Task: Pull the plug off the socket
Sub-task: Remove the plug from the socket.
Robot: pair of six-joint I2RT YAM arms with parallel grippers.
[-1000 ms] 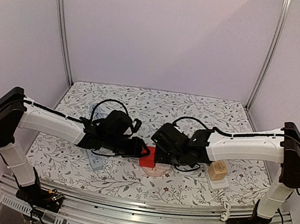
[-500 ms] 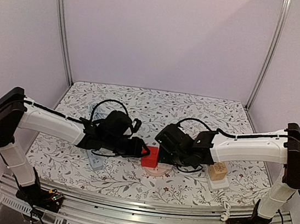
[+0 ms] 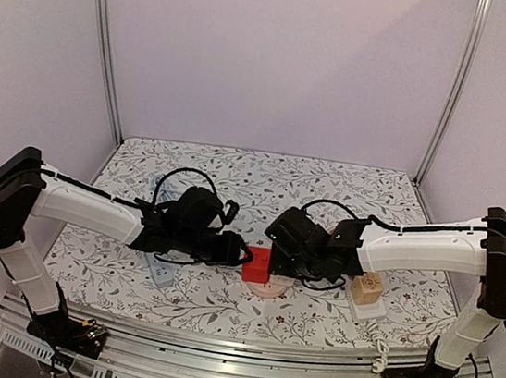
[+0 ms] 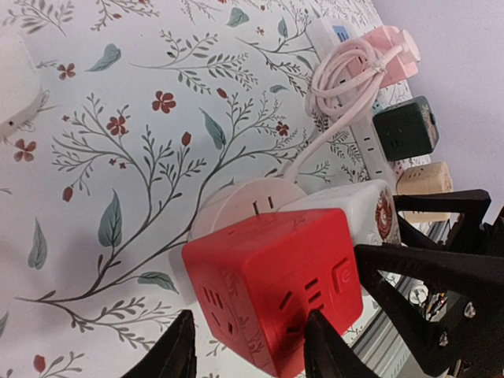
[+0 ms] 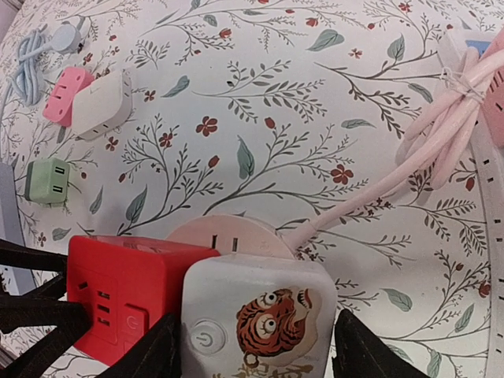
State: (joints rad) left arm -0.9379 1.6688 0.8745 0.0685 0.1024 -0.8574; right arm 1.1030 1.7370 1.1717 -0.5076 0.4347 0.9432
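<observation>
A round pink socket with a pink cord lies flat on the flowered table. Over it sit a red cube and a white plug cube with a tiger picture, pressed side by side; their join is hidden. My left gripper is part open at the red cube's near edge, not gripping it. My right gripper is shut on the white tiger cube, which fills the gap between its fingers. From above, the left gripper and right gripper meet at the red cube, above the socket.
The pink cord coils into a bundle beside a white power strip carrying black and beige cubes. Pink, white and green adapters lie far left of the right wrist view, and a grey strip under the left arm.
The right gripper has narrowed slightly on the white cube. The red cube and the right gripper have shifted a little to the right.
</observation>
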